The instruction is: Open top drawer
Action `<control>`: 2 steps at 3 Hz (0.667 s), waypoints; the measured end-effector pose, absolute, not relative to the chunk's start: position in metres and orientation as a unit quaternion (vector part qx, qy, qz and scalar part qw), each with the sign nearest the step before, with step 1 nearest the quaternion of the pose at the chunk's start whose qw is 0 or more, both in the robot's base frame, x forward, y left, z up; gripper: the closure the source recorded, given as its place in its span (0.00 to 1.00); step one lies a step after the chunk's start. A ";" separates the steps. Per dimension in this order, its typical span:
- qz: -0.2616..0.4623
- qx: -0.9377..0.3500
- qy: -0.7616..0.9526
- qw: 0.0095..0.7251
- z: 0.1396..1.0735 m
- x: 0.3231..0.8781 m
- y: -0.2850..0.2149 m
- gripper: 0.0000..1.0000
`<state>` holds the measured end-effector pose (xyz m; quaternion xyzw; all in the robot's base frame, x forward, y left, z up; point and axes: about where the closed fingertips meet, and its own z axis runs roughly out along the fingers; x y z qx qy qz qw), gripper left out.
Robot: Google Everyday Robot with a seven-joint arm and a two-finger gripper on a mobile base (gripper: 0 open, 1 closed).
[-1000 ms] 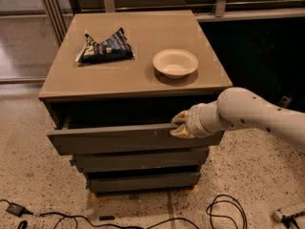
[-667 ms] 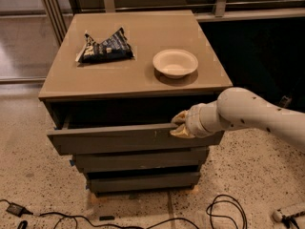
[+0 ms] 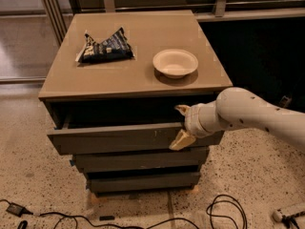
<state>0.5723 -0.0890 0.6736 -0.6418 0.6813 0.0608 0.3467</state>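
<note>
The top drawer (image 3: 114, 138) is the widest grey-brown front of the cabinet. It stands pulled out a little, with a dark gap showing behind its top edge. My gripper (image 3: 180, 125) is at the right part of that top edge. One tan finger (image 3: 181, 140) lies against the outside of the front, and the other reaches in behind the edge, with the gripper wide open. The white arm (image 3: 252, 116) comes in from the right.
A white bowl (image 3: 175, 62) and a dark snack bag (image 3: 106, 46) lie on the cabinet top (image 3: 143, 23). Two narrower drawers (image 3: 138, 160) sit shut below. Cables (image 3: 224, 213) lie on the speckled floor in front. A dark panel stands to the right.
</note>
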 end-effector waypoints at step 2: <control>0.061 -0.642 0.681 0.347 0.674 0.572 -0.089 1.00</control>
